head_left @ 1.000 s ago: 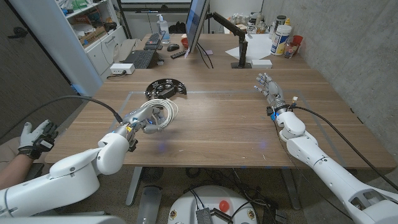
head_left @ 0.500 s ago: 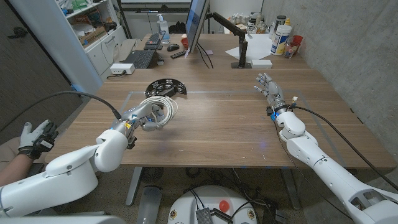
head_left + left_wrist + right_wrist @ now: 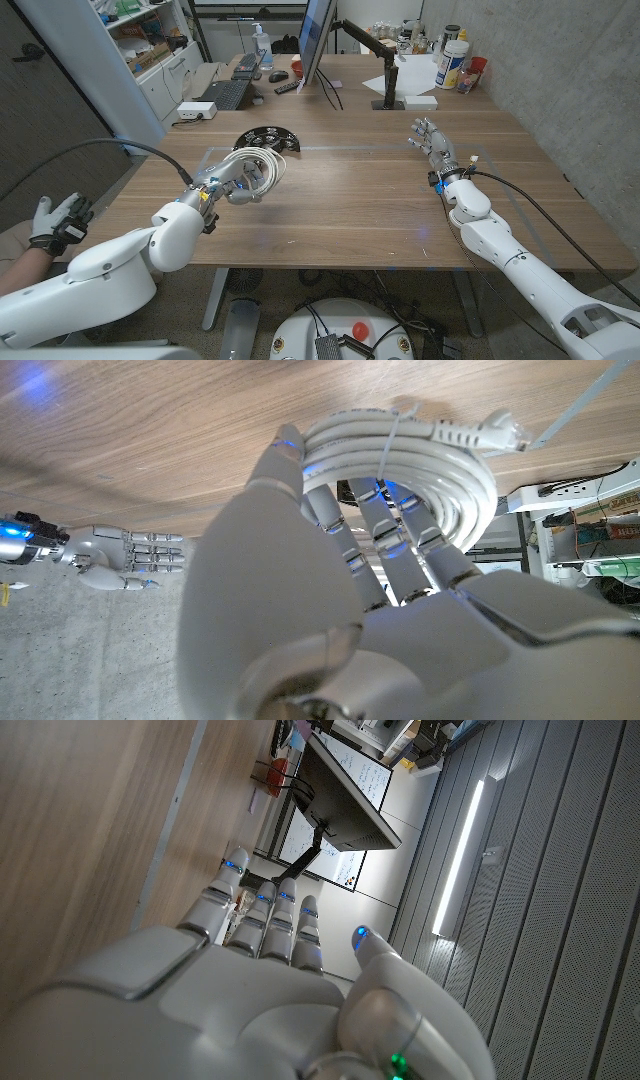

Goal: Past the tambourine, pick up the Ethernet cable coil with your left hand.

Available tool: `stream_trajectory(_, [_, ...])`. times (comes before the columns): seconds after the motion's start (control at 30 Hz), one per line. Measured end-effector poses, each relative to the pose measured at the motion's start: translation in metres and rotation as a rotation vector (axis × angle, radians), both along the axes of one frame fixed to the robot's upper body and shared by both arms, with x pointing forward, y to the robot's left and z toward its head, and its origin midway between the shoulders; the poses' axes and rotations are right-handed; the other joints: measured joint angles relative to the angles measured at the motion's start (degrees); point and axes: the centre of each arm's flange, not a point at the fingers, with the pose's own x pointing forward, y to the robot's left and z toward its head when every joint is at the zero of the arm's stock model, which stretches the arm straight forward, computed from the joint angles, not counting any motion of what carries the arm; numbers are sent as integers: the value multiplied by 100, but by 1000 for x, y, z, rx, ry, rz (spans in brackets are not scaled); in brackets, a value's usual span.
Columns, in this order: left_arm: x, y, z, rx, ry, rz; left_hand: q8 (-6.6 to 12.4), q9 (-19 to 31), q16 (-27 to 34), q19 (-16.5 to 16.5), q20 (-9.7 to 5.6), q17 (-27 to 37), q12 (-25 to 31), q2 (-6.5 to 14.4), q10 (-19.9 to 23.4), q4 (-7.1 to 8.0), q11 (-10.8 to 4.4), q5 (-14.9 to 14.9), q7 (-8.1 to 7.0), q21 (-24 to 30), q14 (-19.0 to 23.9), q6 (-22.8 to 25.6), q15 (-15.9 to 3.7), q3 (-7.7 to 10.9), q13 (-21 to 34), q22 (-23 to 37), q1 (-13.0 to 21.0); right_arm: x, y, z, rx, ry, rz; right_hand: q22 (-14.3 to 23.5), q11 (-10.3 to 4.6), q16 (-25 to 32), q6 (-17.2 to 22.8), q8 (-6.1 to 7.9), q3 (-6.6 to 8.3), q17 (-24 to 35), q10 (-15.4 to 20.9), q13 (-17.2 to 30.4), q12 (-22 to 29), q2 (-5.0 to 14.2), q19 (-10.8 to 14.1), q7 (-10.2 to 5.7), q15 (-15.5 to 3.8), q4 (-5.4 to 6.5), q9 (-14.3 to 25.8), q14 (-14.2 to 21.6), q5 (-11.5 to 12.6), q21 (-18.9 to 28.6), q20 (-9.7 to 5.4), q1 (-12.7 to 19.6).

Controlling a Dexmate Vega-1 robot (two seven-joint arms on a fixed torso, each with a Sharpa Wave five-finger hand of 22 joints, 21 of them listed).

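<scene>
My left hand (image 3: 230,186) grips the white Ethernet cable coil (image 3: 262,166) left of the table's middle, with its fingers through the loop. The left wrist view shows those fingers (image 3: 385,545) hooked inside the coil (image 3: 455,455), whose plug end sticks out beside a cable tie. Just beyond the coil lies the black tambourine (image 3: 270,140); whether the two touch I cannot tell. My right hand (image 3: 435,145) stays at the right side of the table with fingers apart and nothing in it, as the right wrist view (image 3: 270,990) also shows.
A monitor (image 3: 315,45), a keyboard (image 3: 230,93), a mouse and bottles (image 3: 452,62) crowd the table's far end. Blue tape lines (image 3: 330,146) mark a rectangle on the wood. A person's gloved hand (image 3: 60,222) is at the left edge. My right hand (image 3: 110,548) shows in the left wrist view.
My left hand has lifted the coil a little higher. The right arm has not moved.
</scene>
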Motion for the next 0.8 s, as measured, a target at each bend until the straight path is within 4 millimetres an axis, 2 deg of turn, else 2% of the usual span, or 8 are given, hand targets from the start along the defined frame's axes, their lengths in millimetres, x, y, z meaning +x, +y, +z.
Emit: stream_trajectory(0.8, [-13, -7, 25, 32, -43, 5, 32, 0, -61, -53, -8, 128, 17, 0, -10, 0, 9, 51, -2, 133, 20, -2, 18, 0, -1, -79, 0, 0, 0, 0, 0, 2, 1, 0, 0, 0, 0, 0, 0, 0, 0, 0, 0, -1, 0, 0, 0, 0, 0, 0, 0, 0, 0, 1])
